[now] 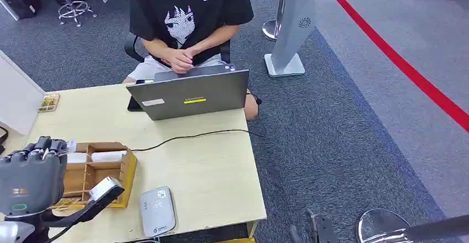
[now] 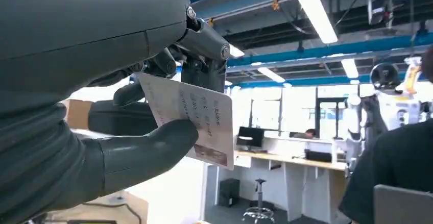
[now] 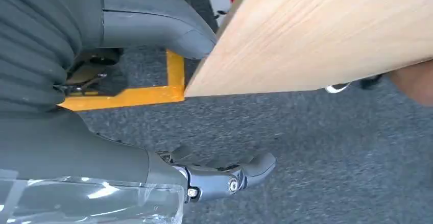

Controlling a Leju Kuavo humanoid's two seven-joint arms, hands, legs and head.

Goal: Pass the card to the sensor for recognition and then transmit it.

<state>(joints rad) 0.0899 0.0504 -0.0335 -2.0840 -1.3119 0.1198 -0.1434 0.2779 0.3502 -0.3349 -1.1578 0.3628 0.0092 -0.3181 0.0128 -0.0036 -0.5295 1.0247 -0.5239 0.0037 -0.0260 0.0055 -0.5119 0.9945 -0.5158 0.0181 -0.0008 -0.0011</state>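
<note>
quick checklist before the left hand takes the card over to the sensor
1. Card held: ok. The left hand pinches the card between thumb and fingers.
2. Sensor face free: ok. It lies flat near the table's front edge with nothing on it.
3. Path to the sensor: cannot tell. The wooden organizer sits between.
4. Cable: ok, it runs behind the sensor.
5. Right hand out of the way: ok. It hangs beside the table, holding nothing.
6. Person ready to receive: not ok, both hands clasped together.
</note>
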